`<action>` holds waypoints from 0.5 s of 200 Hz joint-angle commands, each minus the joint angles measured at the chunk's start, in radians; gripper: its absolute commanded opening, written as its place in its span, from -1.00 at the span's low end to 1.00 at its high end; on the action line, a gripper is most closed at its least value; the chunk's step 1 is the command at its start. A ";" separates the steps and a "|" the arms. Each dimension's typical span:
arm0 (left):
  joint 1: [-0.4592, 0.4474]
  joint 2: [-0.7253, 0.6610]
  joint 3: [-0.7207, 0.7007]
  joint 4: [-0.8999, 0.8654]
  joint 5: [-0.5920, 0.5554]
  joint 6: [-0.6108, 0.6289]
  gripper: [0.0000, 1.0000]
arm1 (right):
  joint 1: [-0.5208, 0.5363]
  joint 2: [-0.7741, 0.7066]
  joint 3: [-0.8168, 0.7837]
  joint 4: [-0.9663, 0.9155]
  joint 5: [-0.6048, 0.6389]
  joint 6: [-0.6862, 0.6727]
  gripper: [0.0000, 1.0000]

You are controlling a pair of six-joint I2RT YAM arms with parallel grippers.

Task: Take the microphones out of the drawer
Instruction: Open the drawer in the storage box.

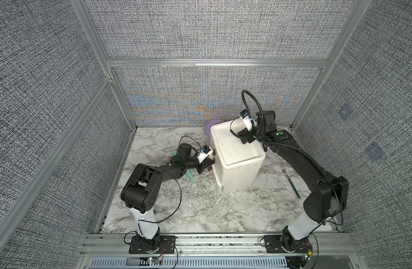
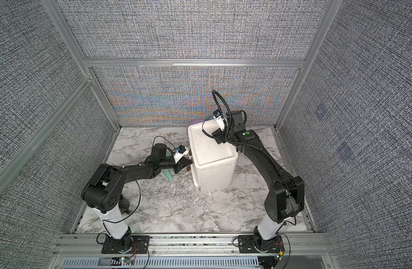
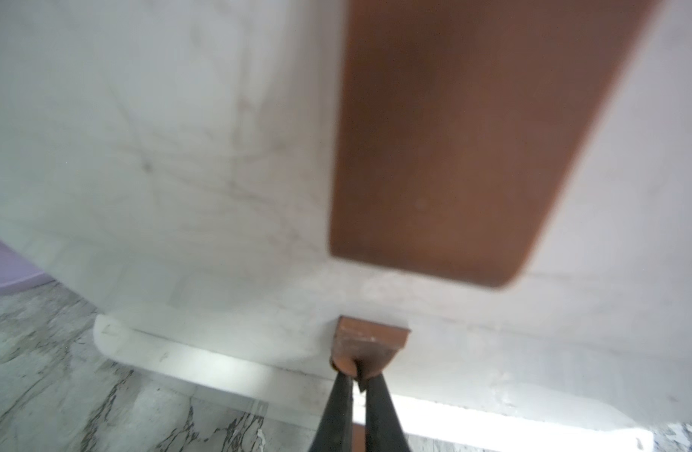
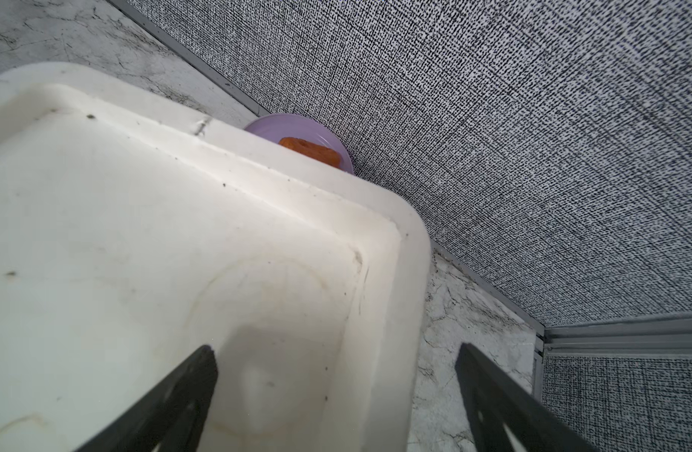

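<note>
In both top views no drawer of the white drawer unit (image 1: 237,160) stands open, so the microphone is hidden, presumably inside; a skewed pull could drag the unit across the table (image 1: 200,209) instead of sliding a drawer. The left gripper (image 1: 208,166) meets the unit's handle side

Left wrist view: its fingers (image 3: 338,407) are clenched on a brown handle (image 3: 370,340), a thin tab that could slip free

Right wrist view: the right gripper (image 4: 336,348) is spread wide, empty, over the unit's top
</note>
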 commanded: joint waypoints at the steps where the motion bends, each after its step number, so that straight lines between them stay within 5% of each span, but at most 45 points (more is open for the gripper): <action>1: -0.012 -0.011 -0.005 0.119 0.003 -0.021 -0.98 | 0.009 0.032 -0.022 -0.247 -0.075 0.011 0.96; 100: -0.009 -0.138 -0.114 0.112 -0.122 -0.020 -1.00 | 0.007 0.033 -0.028 -0.240 -0.069 0.012 0.96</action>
